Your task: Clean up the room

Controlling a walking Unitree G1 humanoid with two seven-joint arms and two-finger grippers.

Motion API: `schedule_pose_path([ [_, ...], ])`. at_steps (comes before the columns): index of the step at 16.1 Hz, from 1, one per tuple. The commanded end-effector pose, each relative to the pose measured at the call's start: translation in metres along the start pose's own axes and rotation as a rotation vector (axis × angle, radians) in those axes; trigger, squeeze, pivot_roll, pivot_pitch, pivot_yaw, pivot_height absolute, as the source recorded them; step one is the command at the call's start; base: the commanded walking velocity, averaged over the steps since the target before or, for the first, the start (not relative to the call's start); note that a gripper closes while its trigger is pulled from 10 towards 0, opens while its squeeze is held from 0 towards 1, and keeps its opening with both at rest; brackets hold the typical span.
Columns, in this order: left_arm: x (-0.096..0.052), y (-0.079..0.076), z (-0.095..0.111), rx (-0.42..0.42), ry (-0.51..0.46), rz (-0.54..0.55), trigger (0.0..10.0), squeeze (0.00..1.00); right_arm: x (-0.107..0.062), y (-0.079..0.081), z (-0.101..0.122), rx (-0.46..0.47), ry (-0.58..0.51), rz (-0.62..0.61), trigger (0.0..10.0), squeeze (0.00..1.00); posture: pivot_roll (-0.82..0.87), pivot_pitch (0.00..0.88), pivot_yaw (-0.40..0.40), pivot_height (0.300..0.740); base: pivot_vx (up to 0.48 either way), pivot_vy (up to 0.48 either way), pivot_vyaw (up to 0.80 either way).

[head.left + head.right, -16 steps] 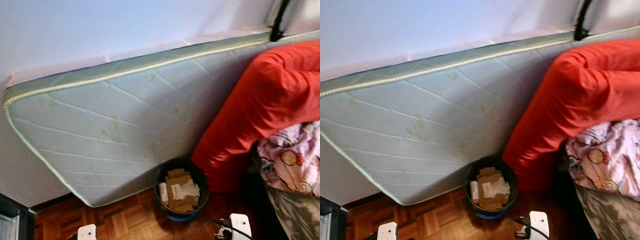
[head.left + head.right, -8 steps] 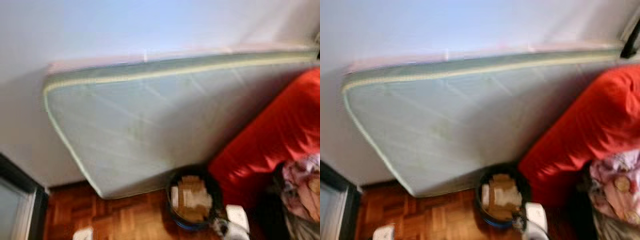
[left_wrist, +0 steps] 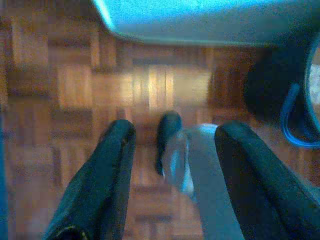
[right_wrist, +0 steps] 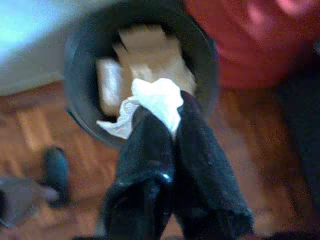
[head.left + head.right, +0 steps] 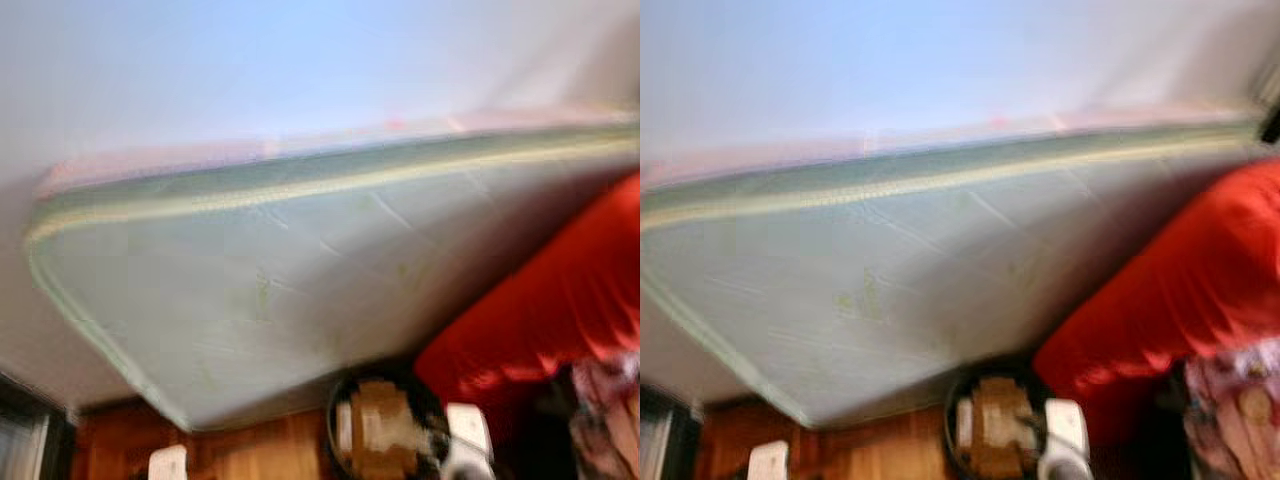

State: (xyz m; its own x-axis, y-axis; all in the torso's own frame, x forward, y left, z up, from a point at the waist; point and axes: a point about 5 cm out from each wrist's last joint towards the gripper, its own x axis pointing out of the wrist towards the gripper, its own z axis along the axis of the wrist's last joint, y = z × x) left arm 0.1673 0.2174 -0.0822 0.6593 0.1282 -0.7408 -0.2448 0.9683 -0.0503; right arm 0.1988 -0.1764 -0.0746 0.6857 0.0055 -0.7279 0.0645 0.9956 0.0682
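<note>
White crumpled tissue (image 4: 152,102) pinched in right hand (image 4: 170,125), over black bin (image 4: 80,75) w/ cardboard, left hand (image 3: 172,145) apart.

You're looking at a room in a home, likely a bedroom: a quilted mattress (image 5: 250,290) leans on edge against a white wall (image 5: 250,70), red bedding (image 5: 1180,290) heaps beside it, and a small waste bin (image 4: 80,75) stands on the wooden parquet floor (image 3: 75,85).

Bin (image 5: 388,432) mouth open from above, apparently; mattress (image 5: 250,290) crowds its far-left side, red cushion (image 5: 540,310) its right.
</note>
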Motion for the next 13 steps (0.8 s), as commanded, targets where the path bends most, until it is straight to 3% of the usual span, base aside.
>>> schedule_pose_path([
  [1, 0.001, -0.007, 0.003, 0.01, -0.019, -0.026, 10.0, 0.0, -0.002, -0.01, -0.003, 0.005, 0.002, -0.02, 10.0, 0.0, 0.0, 0.106, -0.041, 0.74, 0.0, 0.0, 0.0],
  [3, 0.004, -0.01, 0.02, 0.02, -0.1, -0.05, 10.0, 0.0, 0.001, -0.006, 0.011, 0.002, -0.052, 0.001, 10.0, 0.0, 0.0, 0.109, -0.043, 0.74, 0.0, 0.0, 0.0],
  [5, 0.007, -0.011, 0.047, 0.02, -0.234, -0.064, 10.0, 0.0, 0.005, 0.001, 0.039, 0.019, -0.17, 0.04, 10.0, 0.0, 0.01, 0.113, -0.043, 0.74, 0.0, 0.0, 0.0],
  [7, 0.004, -0.016, 0.086, 0.016, -0.447, -0.098, 10.0, 0.0, 0.006, 0.007, 0.061, 0.027, -0.289, 0.075, 10.0, 0.0, 0.0, 0.119, -0.047, 0.74, 0.0, 0.0, 0.0],
  [8, -0.006, -0.023, 0.106, 0.034, -0.588, -0.123, 10.0, 0.0, 0.004, 0.011, 0.069, 0.028, -0.359, 0.091, 10.0, 0.0, 0.0, 0.121, -0.047, 0.74, 0.0, 0.0, 0.0],
  [13, -0.025, -0.033, 0.118, 0.057, -0.733, -0.148, 10.0, 0.0, -0.001, 0.011, 0.077, -0.023, -0.464, 0.099, 10.0, 0.0, -0.01, 0.134, -0.049, 0.74, 0.0, 0.0, 0.0],
])
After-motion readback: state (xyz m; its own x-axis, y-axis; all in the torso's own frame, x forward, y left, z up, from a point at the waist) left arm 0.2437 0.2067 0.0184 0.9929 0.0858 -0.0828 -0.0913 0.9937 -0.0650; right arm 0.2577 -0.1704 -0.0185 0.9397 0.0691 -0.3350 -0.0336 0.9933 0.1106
